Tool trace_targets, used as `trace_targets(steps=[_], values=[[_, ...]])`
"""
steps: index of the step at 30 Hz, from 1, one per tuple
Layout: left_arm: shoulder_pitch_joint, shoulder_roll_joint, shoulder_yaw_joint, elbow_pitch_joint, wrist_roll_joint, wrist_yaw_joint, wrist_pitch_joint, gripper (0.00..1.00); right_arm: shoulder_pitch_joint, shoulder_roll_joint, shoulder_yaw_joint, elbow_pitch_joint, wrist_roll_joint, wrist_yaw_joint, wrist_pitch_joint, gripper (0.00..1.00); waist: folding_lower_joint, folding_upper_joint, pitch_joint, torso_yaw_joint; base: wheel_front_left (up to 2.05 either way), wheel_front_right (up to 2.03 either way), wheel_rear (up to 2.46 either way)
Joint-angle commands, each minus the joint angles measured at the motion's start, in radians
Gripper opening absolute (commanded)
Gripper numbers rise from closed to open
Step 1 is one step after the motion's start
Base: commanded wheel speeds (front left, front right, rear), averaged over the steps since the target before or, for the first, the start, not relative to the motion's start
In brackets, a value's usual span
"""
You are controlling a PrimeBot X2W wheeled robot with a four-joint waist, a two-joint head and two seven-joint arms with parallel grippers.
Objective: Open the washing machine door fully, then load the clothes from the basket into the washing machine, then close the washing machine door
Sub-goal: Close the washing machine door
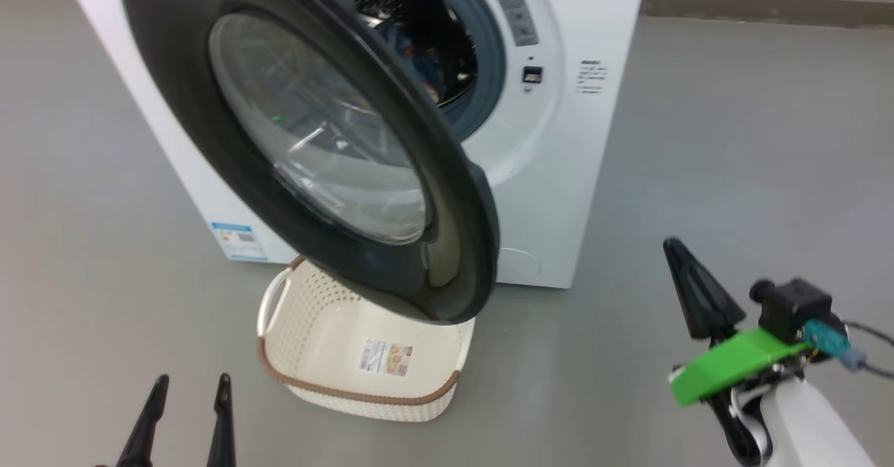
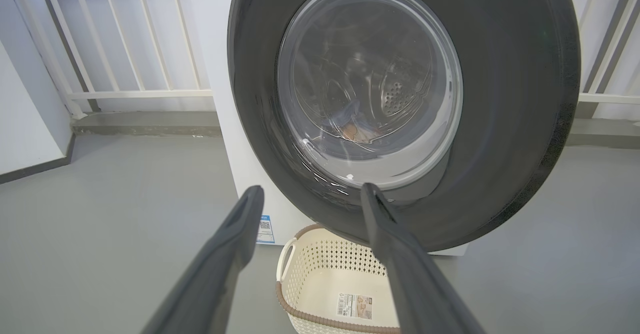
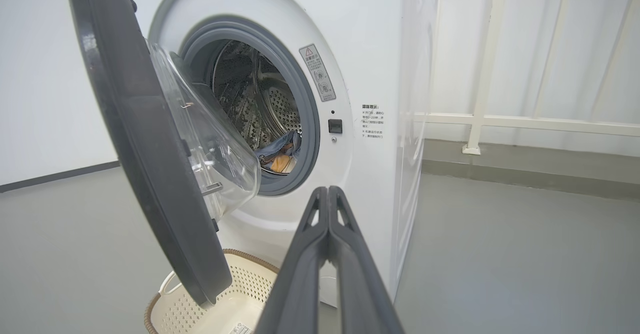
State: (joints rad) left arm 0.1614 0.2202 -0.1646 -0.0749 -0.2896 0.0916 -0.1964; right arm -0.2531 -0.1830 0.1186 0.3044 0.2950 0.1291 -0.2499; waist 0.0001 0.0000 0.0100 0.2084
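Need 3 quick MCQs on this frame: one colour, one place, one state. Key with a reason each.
1. The basket rim is: A brown; B blue; C green.
2. The clothes lie: A in the basket; B in the drum; C in the right gripper.
3. The right gripper's jaws are: A wide open; B shut, empty; C shut on fabric.
Key: 1 A, a brown band tops the cream walls. 2 B, blue fabric shows inside the steel drum. 3 B, both fingers press together, nothing between.
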Motion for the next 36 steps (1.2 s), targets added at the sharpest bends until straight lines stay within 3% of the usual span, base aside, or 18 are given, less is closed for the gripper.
trace_targets(steps=[1, 12, 21, 28, 36], values=[[-0.059, 0.009, 0.029, -0.011, 0.012, -0.006, -0.012, 1.00, -0.051, -0.001, 0.024, -0.004, 0.009, 0.002, -0.012, 0.00, -0.0001, 0.0000, 0.024, 0.037, 0.00, 0.00, 0.00], [-0.118, -0.006, 0.005, 0.018, 0.021, -0.010, -0.034, 1.00, -0.236, -0.023, 0.036, 0.117, 0.030, 0.002, -0.012, 0.00, -0.0001, 0.0000, 0.050, 0.111, 0.00, 0.00, 0.00], [-0.124, -0.009, 0.003, 0.037, 0.019, -0.008, -0.046, 1.00, -0.395, -0.030, 0.096, 0.013, 0.031, 0.002, -0.012, 0.00, -0.0001, 0.0000, 0.040, 0.122, 0.00, 0.00, 0.00], [-0.121, -0.003, 0.001, 0.038, 0.019, -0.007, -0.050, 1.00, -0.467, -0.034, 0.259, -0.091, 0.037, 0.002, -0.012, 0.00, -0.0001, 0.0000, 0.030, 0.126, 0.00, 0.00, 0.00], [-0.114, -0.003, -0.004, 0.039, 0.014, -0.004, -0.052, 1.00, -0.406, -0.041, 0.410, -0.099, 0.090, 0.002, 0.028, 0.00, -0.0001, 0.0000, 0.020, 0.139, 0.00, 0.00, 0.00]])
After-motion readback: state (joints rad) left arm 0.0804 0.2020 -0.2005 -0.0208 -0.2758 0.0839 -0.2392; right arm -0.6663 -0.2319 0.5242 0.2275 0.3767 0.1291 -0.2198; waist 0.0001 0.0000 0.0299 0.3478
